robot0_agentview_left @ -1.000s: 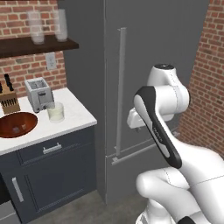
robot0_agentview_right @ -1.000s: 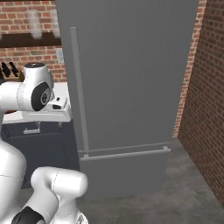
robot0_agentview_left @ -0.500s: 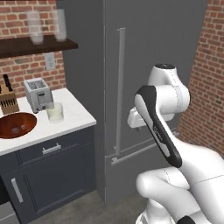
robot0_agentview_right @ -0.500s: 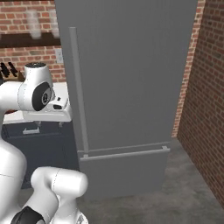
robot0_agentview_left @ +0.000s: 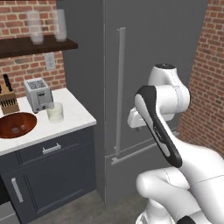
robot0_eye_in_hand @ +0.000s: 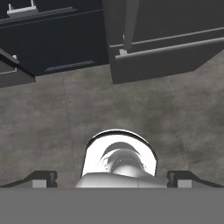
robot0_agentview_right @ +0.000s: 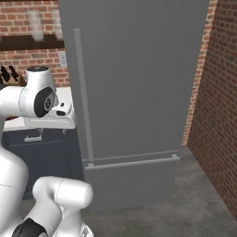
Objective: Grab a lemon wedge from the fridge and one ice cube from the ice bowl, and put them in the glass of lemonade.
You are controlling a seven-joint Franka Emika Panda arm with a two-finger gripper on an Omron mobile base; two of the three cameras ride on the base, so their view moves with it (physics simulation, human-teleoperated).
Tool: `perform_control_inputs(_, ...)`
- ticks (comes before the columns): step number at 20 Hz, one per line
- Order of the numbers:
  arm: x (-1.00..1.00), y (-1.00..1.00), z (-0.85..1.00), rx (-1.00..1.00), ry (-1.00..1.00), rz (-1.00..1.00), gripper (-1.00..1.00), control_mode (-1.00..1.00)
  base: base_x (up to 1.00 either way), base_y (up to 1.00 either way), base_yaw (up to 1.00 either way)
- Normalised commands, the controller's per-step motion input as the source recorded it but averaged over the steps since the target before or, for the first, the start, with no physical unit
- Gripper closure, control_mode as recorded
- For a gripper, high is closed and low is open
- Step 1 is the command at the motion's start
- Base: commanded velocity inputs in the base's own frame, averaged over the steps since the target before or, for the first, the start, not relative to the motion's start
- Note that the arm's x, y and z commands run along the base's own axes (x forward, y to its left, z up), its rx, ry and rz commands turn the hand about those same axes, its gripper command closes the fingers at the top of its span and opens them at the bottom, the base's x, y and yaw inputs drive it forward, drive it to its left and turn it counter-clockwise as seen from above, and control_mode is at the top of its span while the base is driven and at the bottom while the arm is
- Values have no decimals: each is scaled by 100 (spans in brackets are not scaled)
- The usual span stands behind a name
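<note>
White arm (robot0_agentview_left: 158, 127) folded before the shut fridge (robot0_agentview_right: 134, 92).
Hand pointing down at the floor (robot0_eye_in_hand: 109, 113), jaws spread wide, grasping nothing.

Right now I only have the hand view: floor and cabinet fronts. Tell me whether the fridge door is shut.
Observer: Shut. The fridge door sits flush in the right base view.
Operator: Give me the handle's position.
Observer: The long vertical bar handle runs down the door's left edge, on the counter side.
Operator: Now locate the lemonade.
Observer: The glass of lemonade stands on the counter, right of the ice bowl.
</note>
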Motion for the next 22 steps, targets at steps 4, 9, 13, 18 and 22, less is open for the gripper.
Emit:
perform_control_inputs(4,-7,0,18,0,-6,0,-100,-100,-4,0,0)
perform_control_inputs(9,-24,0,80,-2,-37,2,-100,-100,0,0,0)
perform_control_inputs(13,-9,0,97,-4,-42,2,-100,-100,0,0,0)
perform_control_inputs(18,13,-2,87,-3,-26,0,-100,-100,0,0,0)
perform_control_inputs(22,33,-38,38,0,-15,3,-100,-100,0,0,0)
